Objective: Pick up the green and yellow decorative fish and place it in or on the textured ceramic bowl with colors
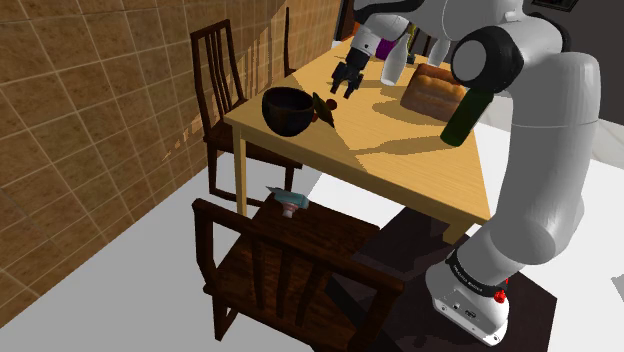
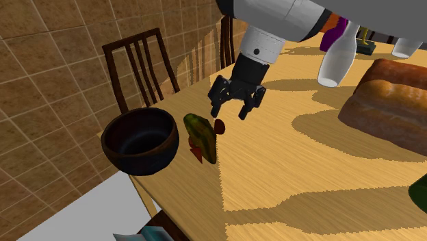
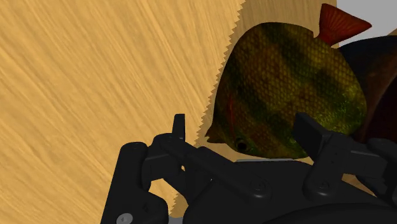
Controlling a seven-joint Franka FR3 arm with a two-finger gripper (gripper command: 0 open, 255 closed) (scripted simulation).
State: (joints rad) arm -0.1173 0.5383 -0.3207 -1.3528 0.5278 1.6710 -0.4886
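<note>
Open, empty black gripper (image 2: 230,113) hovers with the green-yellow fish (image 2: 202,139) just beyond its fingertips — thin, stiff, likely light; pinch across its flat sides.

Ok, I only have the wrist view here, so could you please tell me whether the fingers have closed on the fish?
Observer: No. The gripper hangs open just behind the fish, above the table, and is not touching it.
Operator: Thank you. Where does the bowl sit?
Observer: The dark bowl stands close beside the fish at the table's corner, on the second exterior view's left, and it looks empty.
Operator: Is there anything else near the path?
Observer: A white bottle and a brown loaf are on the table, well off to the second exterior view's right, away from the bowl.
</note>
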